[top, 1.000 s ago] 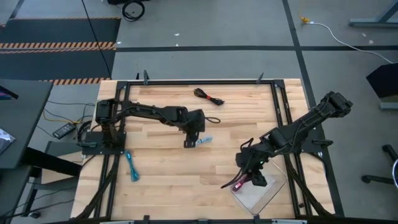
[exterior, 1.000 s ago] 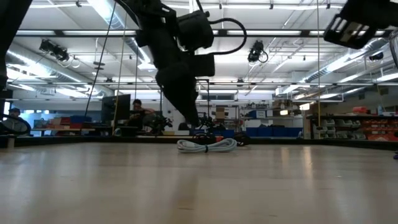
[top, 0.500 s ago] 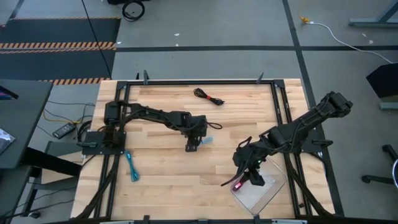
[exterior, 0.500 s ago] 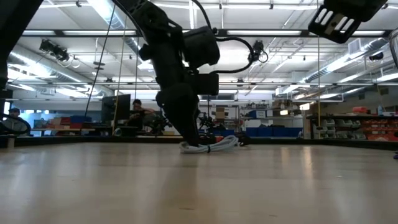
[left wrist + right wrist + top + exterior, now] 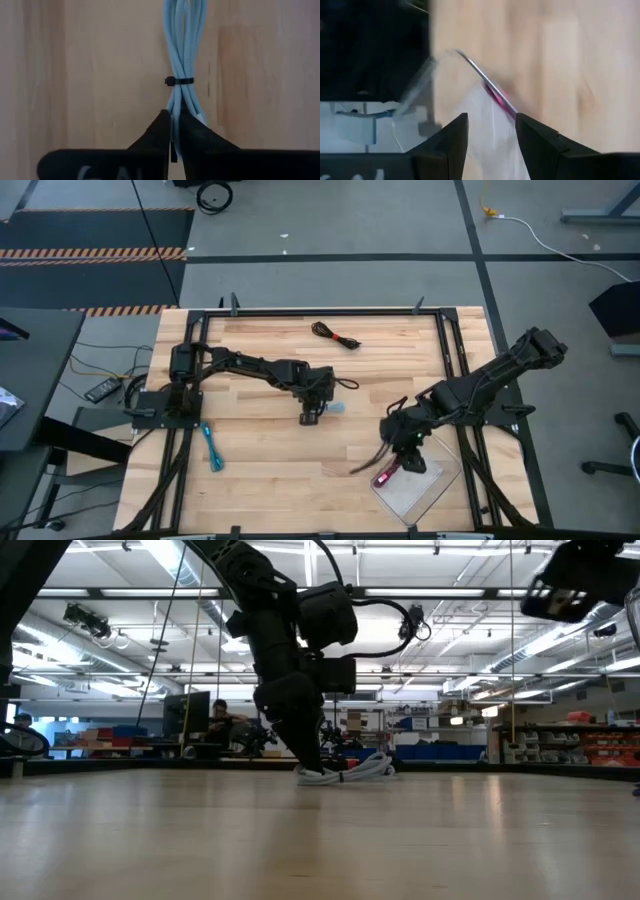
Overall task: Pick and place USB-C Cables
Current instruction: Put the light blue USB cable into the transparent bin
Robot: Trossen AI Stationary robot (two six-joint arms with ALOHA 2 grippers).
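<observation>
A pale blue USB-C cable bundle (image 5: pixel 336 408) lies on the wooden table near its middle, bound by a black tie (image 5: pixel 179 81). My left gripper (image 5: pixel 312 418) is down at the bundle's left end and shut on it. My right gripper (image 5: pixel 400 464) hovers open over the left corner of the clear tray (image 5: pixel 428 492). Nothing is between its fingers. A maroon cable (image 5: pixel 381 476) lies across that tray corner. A black-and-red cable (image 5: pixel 335 335) rests at the far side and a teal one (image 5: pixel 212 447) at the near left. My left gripper pinches the pale blue bundle's looped end (image 5: pixel 176 111), the end toward the table's left, between its two fingertips (image 5: pixel 161 125). The fingers come from above, one on each side of the strands. The rest of the bundle (image 5: pixel 352 770) lies on the table.
A black frame (image 5: pixel 330 311) runs around the tabletop. Bare wood lies between the two arms and along the near edge. Beyond the table a person sits at a bench (image 5: pixel 222 720).
My left gripper has gone a little toward the table's right edge and down onto the pale blue bundle's end, and has shut on it. The bundle has shifted slightly to the right. My right gripper has drawn a little away from the maroon cable, still open.
</observation>
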